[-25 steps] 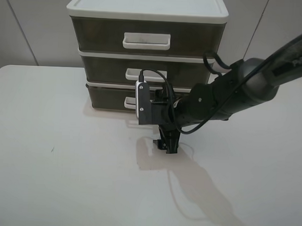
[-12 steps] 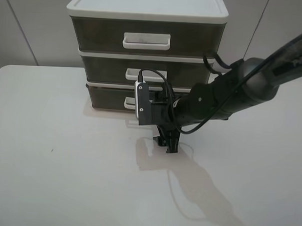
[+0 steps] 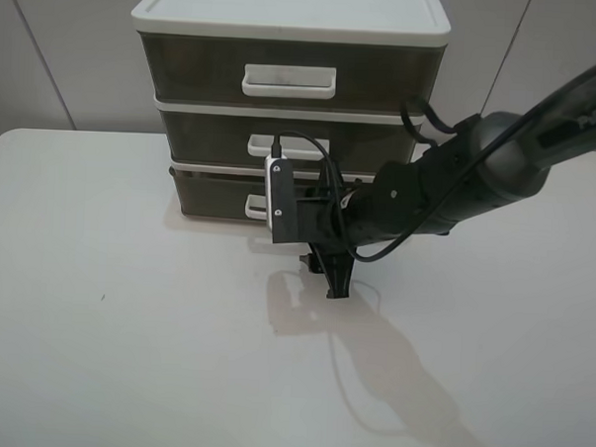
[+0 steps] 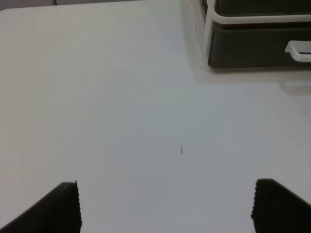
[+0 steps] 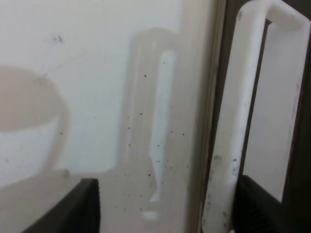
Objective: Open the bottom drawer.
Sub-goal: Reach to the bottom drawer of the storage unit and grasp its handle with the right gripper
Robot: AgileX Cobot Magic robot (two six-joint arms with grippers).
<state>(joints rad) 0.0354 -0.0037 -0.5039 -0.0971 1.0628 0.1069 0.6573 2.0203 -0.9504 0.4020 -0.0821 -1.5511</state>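
From the high camera, the white drawer unit (image 3: 287, 15) stands at 12 o'clock on the white table (image 3: 104, 354), and the bottom drawer (image 3: 208, 193) is its lowest tier, its front level with the frame. The right arm (image 3: 478, 172) reaches in from 2 o'clock, and the right gripper (image 3: 335, 282) points down at the table just on the 6 o'clock side of that drawer. The wrist camera (image 3: 279, 203) hides most of the handle (image 3: 255, 204). In the left wrist view the left gripper (image 4: 167, 208) hangs over bare table with its fingers (image 4: 65, 208) wide apart and holding nothing, the bottom drawer well off. In the right wrist view the right gripper's fingers (image 5: 87, 204) are apart, and the white loop handle lies between them, close to one, not clamped
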